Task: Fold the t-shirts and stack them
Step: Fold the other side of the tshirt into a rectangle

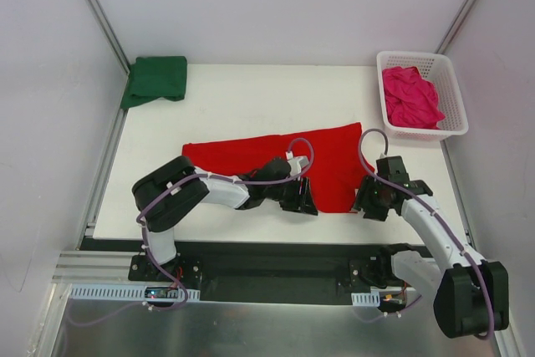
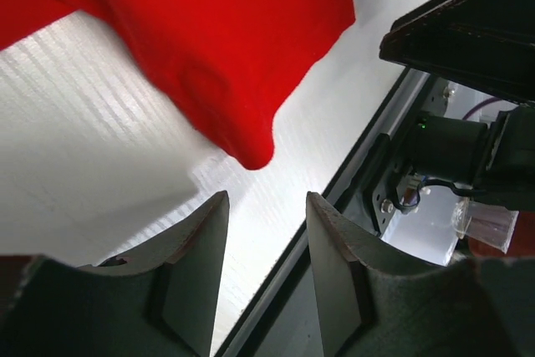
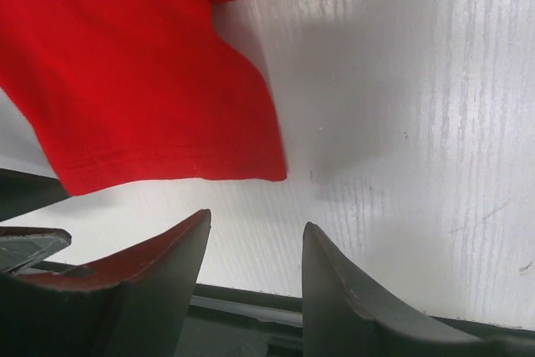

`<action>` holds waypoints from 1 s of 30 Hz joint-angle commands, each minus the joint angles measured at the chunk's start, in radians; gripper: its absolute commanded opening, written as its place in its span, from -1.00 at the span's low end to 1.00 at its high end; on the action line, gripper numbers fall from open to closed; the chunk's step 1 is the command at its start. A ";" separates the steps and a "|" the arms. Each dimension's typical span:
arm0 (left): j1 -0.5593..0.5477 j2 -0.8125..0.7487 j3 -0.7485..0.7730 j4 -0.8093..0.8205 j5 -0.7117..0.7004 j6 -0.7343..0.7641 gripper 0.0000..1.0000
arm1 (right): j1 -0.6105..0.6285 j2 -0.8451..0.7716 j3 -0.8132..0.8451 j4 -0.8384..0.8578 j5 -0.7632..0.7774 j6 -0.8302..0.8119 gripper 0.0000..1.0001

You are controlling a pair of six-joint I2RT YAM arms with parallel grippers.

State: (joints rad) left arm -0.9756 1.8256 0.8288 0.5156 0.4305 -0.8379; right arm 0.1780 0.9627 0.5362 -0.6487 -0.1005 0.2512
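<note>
Showing limp, bright red t-shirt (image 1: pixel 334 169) mid-frame on tabletop (image 1: pixel 251 98); left jaws, right jaws part-open, empty; best pinched at lower hem corners.

I get the top camera looking down from above and behind the arm bases (image 1: pixel 163 269), far enough back to hold the whole white table (image 1: pixel 242 106). Both wrist cameras sit low and close, peering past their own fingers (image 2: pixel 196 265) at the tabletop. All three views share the near edge of the red t-shirt (image 1: pixel 242 156).
</note>
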 commanded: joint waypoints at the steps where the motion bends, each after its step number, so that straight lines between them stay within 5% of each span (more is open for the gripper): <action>1: -0.009 0.023 0.033 -0.003 -0.050 0.019 -0.18 | -0.005 0.031 0.021 -0.003 0.025 0.028 0.03; 30: -0.008 0.080 0.099 -0.129 -0.156 0.089 -0.31 | -0.003 0.197 0.013 0.127 -0.007 0.031 0.01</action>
State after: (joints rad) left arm -0.9760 1.8961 0.9104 0.4614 0.3344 -0.7986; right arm 0.1776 1.1416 0.5358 -0.5560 -0.0956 0.2726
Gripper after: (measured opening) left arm 0.346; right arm 0.506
